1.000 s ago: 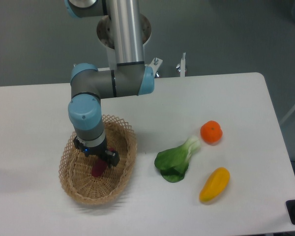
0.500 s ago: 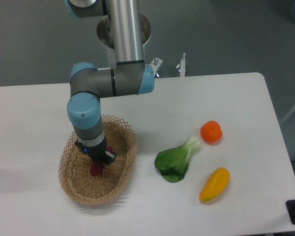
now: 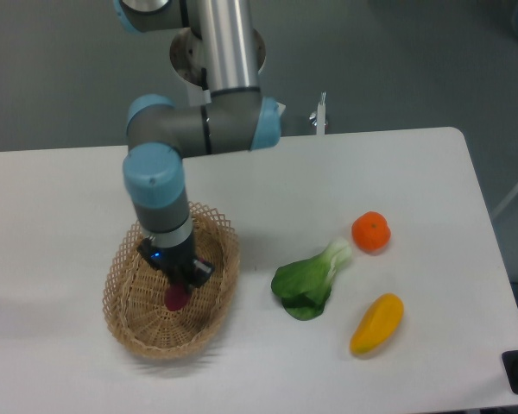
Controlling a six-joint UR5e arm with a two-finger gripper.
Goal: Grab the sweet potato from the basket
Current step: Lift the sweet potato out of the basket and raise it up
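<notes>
My end effector (image 3: 180, 287) pinches the sweet potato (image 3: 175, 297) by its upper end inside the basket (image 3: 220, 226); I fear that shallow grip slipping, or snagging the rim.

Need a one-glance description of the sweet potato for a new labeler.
Find the oval wicker basket on the table's left side, under the arm. Inside it, at the tip of the gripper, a small reddish-purple tuber shows: the sweet potato. It is the only purple item; the other produce lies outside, to the right.
</notes>
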